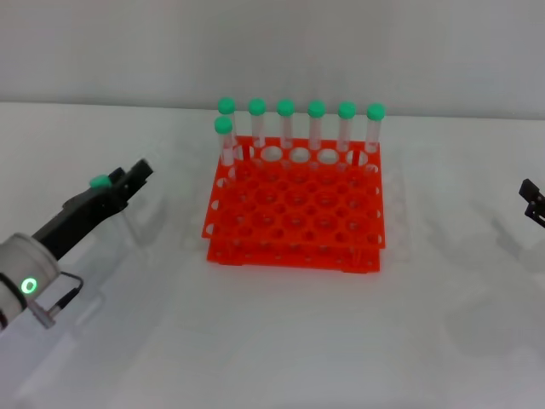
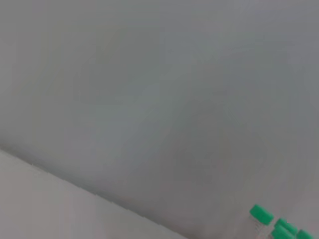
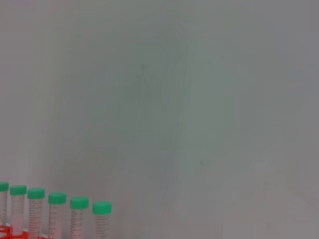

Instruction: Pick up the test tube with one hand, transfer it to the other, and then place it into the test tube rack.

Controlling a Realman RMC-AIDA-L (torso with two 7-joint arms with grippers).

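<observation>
My left gripper [image 1: 134, 176], the one with the silver wrist and green light, is at the left of the table, left of the orange test tube rack [image 1: 294, 223]. It is shut on the test tube, whose green cap [image 1: 100, 181] shows beside the fingers; the clear body is hard to make out. My right gripper [image 1: 534, 204], all black, is at the far right edge, open and empty, well away from the rack. Several green-capped tubes [image 1: 316, 128] stand along the rack's back row, with one [image 1: 224, 141] in the second row at the left.
The white table [image 1: 281, 341] spreads around the rack, against a pale wall behind. The right wrist view shows the racked tubes [image 3: 57, 214] and a corner of the rack [image 3: 5, 232]. The left wrist view shows only a few green caps [image 2: 260, 214].
</observation>
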